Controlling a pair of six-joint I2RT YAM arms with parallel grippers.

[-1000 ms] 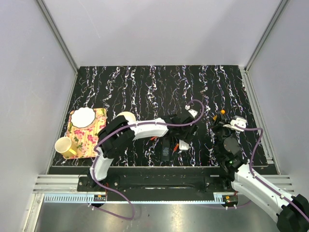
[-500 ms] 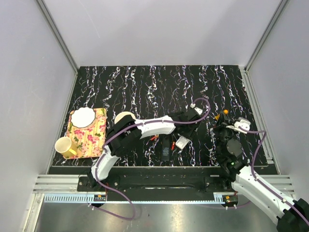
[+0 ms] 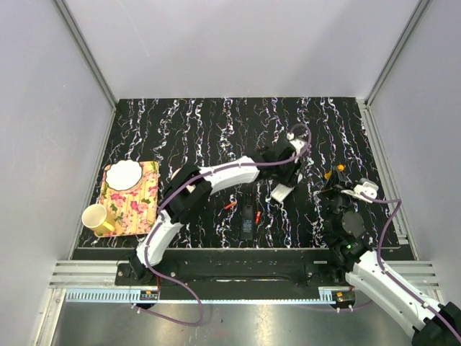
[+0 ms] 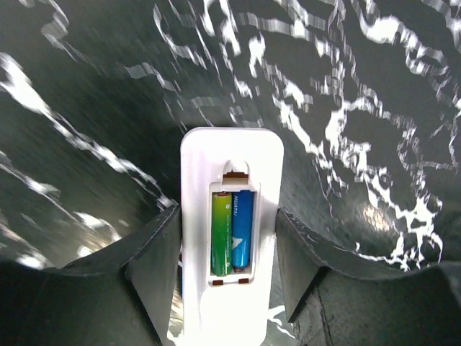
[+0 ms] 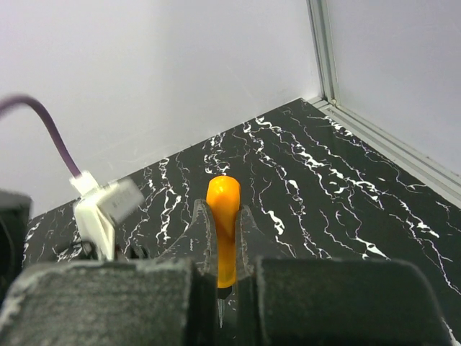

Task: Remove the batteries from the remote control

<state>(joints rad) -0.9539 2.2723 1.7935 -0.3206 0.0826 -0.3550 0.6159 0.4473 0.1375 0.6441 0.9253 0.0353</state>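
The white remote control [image 4: 230, 169] is clamped between my left gripper's [image 4: 229, 249] fingers, slot face toward the camera. The green battery [image 4: 221, 232] and the blue battery [image 4: 243, 229] lie side by side in the open slot. In the top view the left gripper [image 3: 287, 180] holds the remote [image 3: 281, 192] at centre right, over the black marbled table [image 3: 216, 130]. My right gripper [image 5: 223, 223] is shut on an orange stick [image 5: 224, 209], which points up out of the jaws. In the top view the right gripper [image 3: 336, 180] sits right of the remote, with the stick's tip [image 3: 338, 167] showing.
A black flat piece [image 3: 247, 220] lies on the table near the front, with two small red bits [image 3: 229, 206] [image 3: 258, 216] beside it. At the left a floral mat [image 3: 140, 205] carries a white plate [image 3: 124, 174] and a yellow cup [image 3: 96, 218]. Grey walls enclose the table.
My left gripper has carried the remote away from the black piece, farther back and to the right. The right gripper has shifted slightly, still holding the orange stick.
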